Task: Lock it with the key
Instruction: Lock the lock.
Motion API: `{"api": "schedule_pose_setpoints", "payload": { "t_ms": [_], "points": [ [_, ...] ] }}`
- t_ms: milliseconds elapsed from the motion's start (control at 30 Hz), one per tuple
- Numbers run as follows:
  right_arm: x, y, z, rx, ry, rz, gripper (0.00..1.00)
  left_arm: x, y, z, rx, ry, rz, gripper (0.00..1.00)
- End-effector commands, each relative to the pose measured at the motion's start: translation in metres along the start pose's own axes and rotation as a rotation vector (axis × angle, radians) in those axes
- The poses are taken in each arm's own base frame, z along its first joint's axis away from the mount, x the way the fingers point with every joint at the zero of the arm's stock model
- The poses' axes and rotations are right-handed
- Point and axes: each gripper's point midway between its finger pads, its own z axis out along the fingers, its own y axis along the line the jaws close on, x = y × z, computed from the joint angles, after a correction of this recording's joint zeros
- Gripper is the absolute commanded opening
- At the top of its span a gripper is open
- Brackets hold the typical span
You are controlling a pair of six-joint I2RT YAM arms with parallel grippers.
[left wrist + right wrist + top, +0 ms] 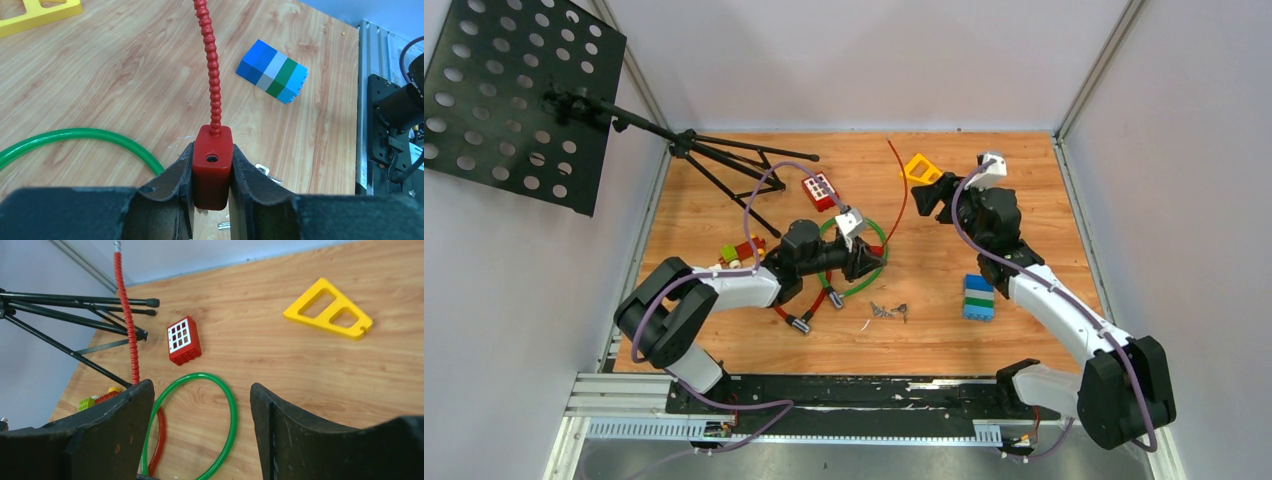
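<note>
2 grey walls (514, 330) flank the wooden table (924, 335); left tool (212, 155) clamps red lock (212, 186), right tool (200, 390) gapes empty.

Left hand (212, 156) clenched; right hand (200, 390) spread wide.

The tabletop (944, 335) carries one red cable lock (213, 170), one bunch of keys (889, 311), one green hose ring (75, 133), one yellow frame (295, 316), one red window brick (184, 340), one blue-and-green block stack (272, 72), one small brick cluster (742, 250) and one music stand (519, 95).
</note>
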Motion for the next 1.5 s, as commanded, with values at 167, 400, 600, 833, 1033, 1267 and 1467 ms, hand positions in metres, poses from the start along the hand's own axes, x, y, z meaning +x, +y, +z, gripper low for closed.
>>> {"api": "schedule_pose_setpoints", "payload": {
  "t_ms": [167,400,600,833,1033,1267,1467],
  "points": [
    [-0.002,0.028,-0.002,-0.184,-0.004,0.105,0.7,-0.032,-0.012,0.006,0.057,-0.075,0.082,0.0],
    [-0.008,0.014,-0.008,-0.114,-0.061,0.112,0.66,-0.03,-0.011,0.007,0.054,-0.07,0.075,0.0],
    [-0.02,0.006,-0.021,-0.097,-0.133,0.107,0.71,-0.031,-0.021,0.009,0.116,-0.065,0.067,0.0],
    [-0.025,0.001,-0.031,-0.148,-0.105,0.14,0.73,-0.031,-0.039,0.015,0.245,-0.053,0.034,0.0],
    [-0.03,0.0,-0.042,-0.218,-0.118,0.169,0.72,-0.027,-0.042,0.018,0.272,-0.046,0.014,0.0],
    [-0.03,0.013,-0.048,-0.328,-0.101,0.163,0.72,-0.03,-0.056,0.017,0.367,-0.051,-0.003,0.0],
    [-0.027,0.019,-0.047,-0.39,-0.072,0.186,0.71,-0.037,-0.078,0.011,0.512,-0.086,-0.036,0.0]
  ]
}}
